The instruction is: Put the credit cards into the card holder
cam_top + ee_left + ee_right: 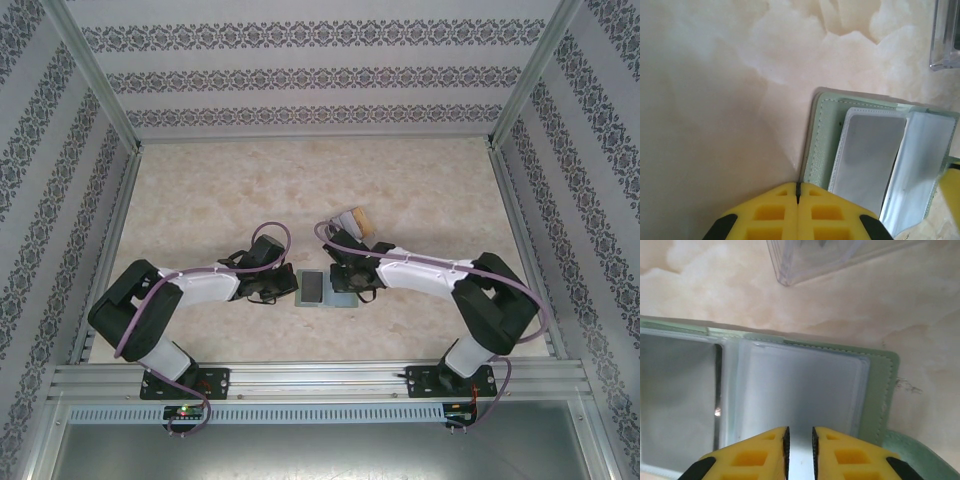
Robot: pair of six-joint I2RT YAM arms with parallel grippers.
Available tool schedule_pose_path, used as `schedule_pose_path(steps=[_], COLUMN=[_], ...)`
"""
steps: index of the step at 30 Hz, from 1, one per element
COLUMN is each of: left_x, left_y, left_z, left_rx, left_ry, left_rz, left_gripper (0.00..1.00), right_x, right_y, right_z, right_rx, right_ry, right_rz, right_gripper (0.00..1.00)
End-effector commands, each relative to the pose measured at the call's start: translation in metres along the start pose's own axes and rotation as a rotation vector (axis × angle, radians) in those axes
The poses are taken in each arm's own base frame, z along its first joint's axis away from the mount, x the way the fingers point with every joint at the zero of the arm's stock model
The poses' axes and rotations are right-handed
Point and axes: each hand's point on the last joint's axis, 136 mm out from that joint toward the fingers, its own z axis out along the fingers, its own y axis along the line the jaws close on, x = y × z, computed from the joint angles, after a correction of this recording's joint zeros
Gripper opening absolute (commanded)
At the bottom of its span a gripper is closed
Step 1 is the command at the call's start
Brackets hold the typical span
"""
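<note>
Pinching the open sage-green folding card holder's (820, 145) edge, the left gripper (797, 200) is closed; the right gripper (800, 440) hovers narrowly parted over a clear plastic pocket (800, 390).

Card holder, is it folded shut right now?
No, the card holder lies spread open, with its clear inner sleeves facing up toward the right wrist camera.

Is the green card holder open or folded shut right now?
Open. The card holder lies spread on the table, its clear inner pockets facing up between the green cover edges.
</note>
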Motion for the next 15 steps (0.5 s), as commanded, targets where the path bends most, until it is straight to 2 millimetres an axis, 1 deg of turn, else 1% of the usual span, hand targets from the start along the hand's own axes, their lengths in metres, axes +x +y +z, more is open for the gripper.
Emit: schedule_pose_path(steps=[1,2,3,4,5,6,8,10,11,13,14,15], left_x=[-0.001,-0.003,-0.002,-0.004,-0.005,-0.006,-0.008,-0.009,-0.009,-0.010,-0.012,-0.014], left_y=[0.016,0.015,0.016,0.016,0.015,0.015,0.013,0.012,0.011,0.009,0.008,0.009], left_z=[-0.012,-0.017,-0.020,-0.023,-0.027,-0.030,-0.036,-0.040,-0.042,-0.048,-0.051,-0.054], left_rx=[-0.063,-0.062,-0.065,-0.064,-0.064,-0.067,-0.073,-0.073,-0.068,-0.060,-0.060,-0.068], left_ry=[-0.033,-0.049,-0.059,-0.073,-0.085,-0.092,-0.099,-0.105,-0.112,-0.125,-0.131,-0.139], left_rz=[0.034,0.037,0.039,0.044,0.056,0.065,0.087,0.099,0.104,0.110,0.118,0.125], left_gripper=[0.01,0.07,0.11,0.14,0.20,0.23,0.26,0.32,0.33,0.38,0.41,0.44], right_x=[-0.026,-0.030,-0.033,-0.036,-0.039,-0.041,-0.047,-0.053,-0.056,-0.063,-0.069,-0.074], right_y=[0.009,0.007,0.004,0.001,-0.003,-0.006,-0.011,-0.016,-0.017,-0.022,-0.024,-0.026], right_z=[-0.039,-0.047,-0.053,-0.060,-0.065,-0.069,-0.078,-0.086,-0.091,-0.099,-0.104,-0.108], right_rx=[-0.008,-0.003,0.005,0.008,0.011,0.011,0.003,0.002,-0.003,-0.008,-0.012,-0.012], right_ry=[-0.130,-0.156,-0.176,-0.200,-0.218,-0.229,-0.249,-0.275,-0.288,-0.311,-0.325,-0.340], right_rz=[-0.031,-0.029,-0.027,-0.028,-0.025,-0.019,-0.003,0.013,0.018,0.032,0.043,0.052], right_gripper=[0.26,0.27,0.27,0.29,0.33,0.33,0.33,0.36,0.36,0.37,0.41,0.47])
